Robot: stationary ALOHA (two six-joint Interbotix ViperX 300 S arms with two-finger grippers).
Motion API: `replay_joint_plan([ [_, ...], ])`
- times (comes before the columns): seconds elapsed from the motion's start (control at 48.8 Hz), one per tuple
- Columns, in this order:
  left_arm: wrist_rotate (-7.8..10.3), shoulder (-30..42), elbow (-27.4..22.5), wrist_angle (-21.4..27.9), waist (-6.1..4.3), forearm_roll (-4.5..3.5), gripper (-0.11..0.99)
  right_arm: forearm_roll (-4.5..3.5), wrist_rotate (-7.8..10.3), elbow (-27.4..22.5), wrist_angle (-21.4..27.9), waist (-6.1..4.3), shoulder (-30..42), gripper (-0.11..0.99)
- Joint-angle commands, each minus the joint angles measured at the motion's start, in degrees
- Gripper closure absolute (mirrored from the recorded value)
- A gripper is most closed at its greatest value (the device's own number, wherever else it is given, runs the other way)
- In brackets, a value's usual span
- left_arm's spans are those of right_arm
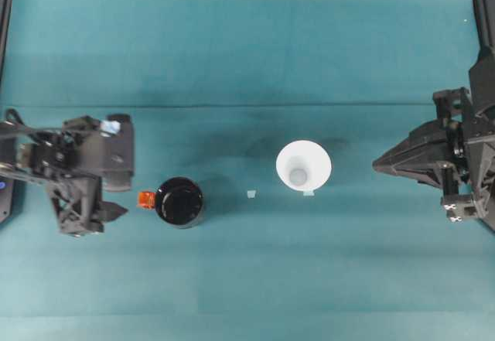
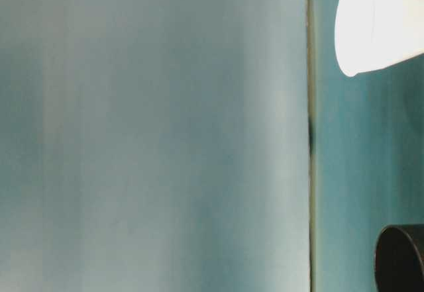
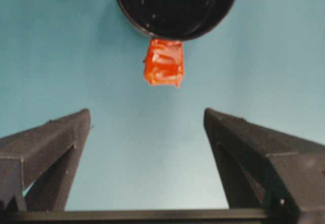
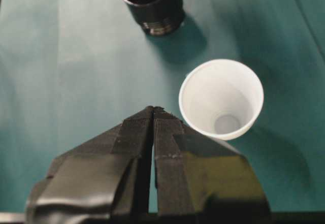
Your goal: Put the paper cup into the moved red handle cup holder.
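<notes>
On teal table, white paper cup [image 1: 303, 165] upright

No writing, label, brand or number can be read anywhere. The paper cup [image 1: 304, 165] and the red handle cup holder [image 1: 179, 201] are unmarked.

Teal table [image 1: 232, 47] carries paper cup [image 1: 303, 165], red handle cup holder [image 1: 179, 201], well apart
</notes>
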Motion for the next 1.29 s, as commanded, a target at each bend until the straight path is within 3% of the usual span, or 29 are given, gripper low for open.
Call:
replay_joint_plan([
  [0.0,0.0,2.2,-0.8,-2.0,-0.18,0.18,-0.1,0.18,0.97,-1.2,-0.2,0.0,0.2,0.97],
  [0.451,0.53,11.5,-2.5,-9.6,-0.18,0.18,-0.1,0.18,1.05,-1.0,-0.2,0.0,0.2,0.97],
  [1.025,0.53,13.8,-2.8,-9.6,-0.18,0.18,-0.07,0.18,1.05,-0.6,-0.2,-0.09,0.2,0.97],
  [1.168,0.62,13.7,-2.9,-9.6,-0.18,0.09,0.01,0.09,1.05,-0.5,-0.2,-0.09,0.2,0.97],
  [1.27,0.62,13.5,-2.9,-9.7,-0.26,0.09,0.21,0.09,1.05,-0.4,-0.2,-0.09,0.2,0.97],
])
